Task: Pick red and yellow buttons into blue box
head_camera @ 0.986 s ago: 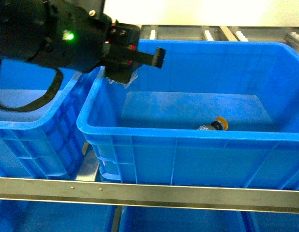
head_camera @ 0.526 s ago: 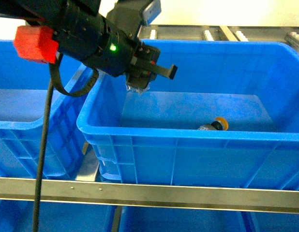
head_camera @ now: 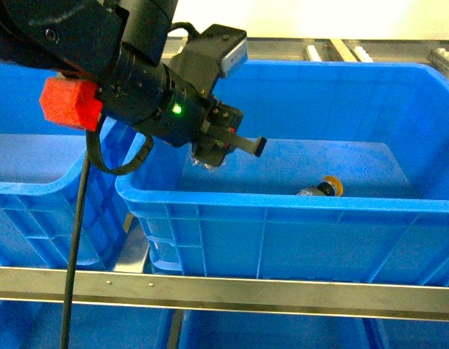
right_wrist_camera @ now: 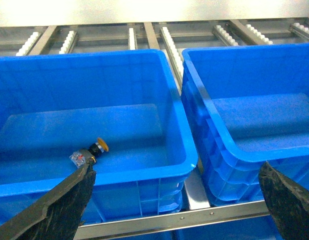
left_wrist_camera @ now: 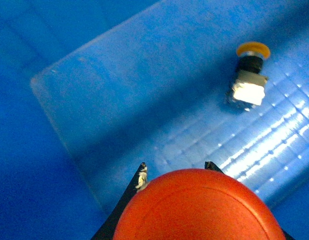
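— Fingers (left_wrist_camera: 140, 176) of the left gripper (left_wrist_camera: 194, 210): what are they doing?
— Two dark tips are pinching the red button (left_wrist_camera: 197, 207), its smooth domed cap filling the bottom of the left wrist view, above the blue box (head_camera: 282, 207) near the head view's middle.
— And the yellow button (left_wrist_camera: 248, 75)?
— It is lying on its side on the box's smooth floor, upper right, clear base showing.
— The right gripper (right_wrist_camera: 174, 200)?
— Its matte black fingers are standing spread wide, holding nothing.
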Tool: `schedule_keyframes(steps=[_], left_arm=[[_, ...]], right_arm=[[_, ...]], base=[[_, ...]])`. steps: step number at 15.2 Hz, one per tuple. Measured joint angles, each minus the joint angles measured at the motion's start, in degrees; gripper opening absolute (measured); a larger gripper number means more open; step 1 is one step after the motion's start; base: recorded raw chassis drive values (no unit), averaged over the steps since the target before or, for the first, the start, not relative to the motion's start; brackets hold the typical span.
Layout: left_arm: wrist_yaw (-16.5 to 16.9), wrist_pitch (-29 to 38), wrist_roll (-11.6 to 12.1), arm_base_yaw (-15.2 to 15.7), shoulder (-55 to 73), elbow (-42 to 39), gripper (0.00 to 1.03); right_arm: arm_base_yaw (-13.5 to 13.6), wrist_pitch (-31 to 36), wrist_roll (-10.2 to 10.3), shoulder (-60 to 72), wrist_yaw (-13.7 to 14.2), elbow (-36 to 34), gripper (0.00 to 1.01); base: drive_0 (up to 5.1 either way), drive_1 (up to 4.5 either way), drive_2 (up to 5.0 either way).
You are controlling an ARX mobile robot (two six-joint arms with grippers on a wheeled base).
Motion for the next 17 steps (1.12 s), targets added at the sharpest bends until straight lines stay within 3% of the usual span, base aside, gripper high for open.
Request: schedule_keyframes(steps=[2, 3, 4, 5, 6, 8, 11, 13, 15, 17], left_arm=[[-1.3, 1.2, 0.3, -1.7, -0.7, -3.1, 0.25], [-2.0, 2.4, 0.2, -2.2, -1.0, -3.7, 0.31], [-3.0, 3.7, 0.0, -2.2, -1.3, -4.1, 0.44], [-4.5, 5.5, -0.2, -1.6, -1.3, -4.9, 0.66], [-4.5, 5.5, -0.2, -1.3, -1.3, -4.9, 0.71], [-4.9, 7.6, 0.3, -0.2, -1.4, -4.9, 0.96], [-5.3, 13.1, 0.4, 2.2, -5.1, -6.0, 0.98], [-6.8, 19.8, -0.4, 6.6, -13.9, -10.4, 0.98], [-10.1, 25.8, -1.0, 11.0, -22.8, -19.9, 0.98], [-16.6, 32.8, -0.8, 13.1, -32.5, -32.0, 0.98]], right_arm=[[0.0, 0.0, 0.0, 0.0, 0.0, 0.0, 0.98], [0.0, 0.0, 0.0, 0.0, 0.0, 0.0, 0.98], [0.0, 0.0, 0.0, 0.0, 0.0, 0.0, 0.98], [0.0, 0.0, 0.0, 0.0, 0.0, 0.0, 0.98], [0.0, 0.0, 0.0, 0.0, 0.0, 0.0, 0.98], [0.0, 0.0, 0.0, 0.0, 0.0, 0.0, 0.98], [0.0, 0.0, 0.0, 0.0, 0.0, 0.0, 0.98], [0.0, 0.0, 0.0, 0.0, 0.0, 0.0, 0.98], [0.0, 0.0, 0.0, 0.0, 0.0, 0.0, 0.98], [0.0, 0.0, 0.0, 0.0, 0.0, 0.0, 0.98]], base=[[0.0, 0.0, 0.0], [0.0, 0.0, 0.0], [0.0, 0.0, 0.0], [0.0, 0.0, 0.0], [0.0, 0.0, 0.0], [0.0, 0.0, 0.0], [0.0, 0.0, 0.0], [0.0, 0.0, 0.0], [0.0, 0.0, 0.0], [0.0, 0.0, 0.0]])
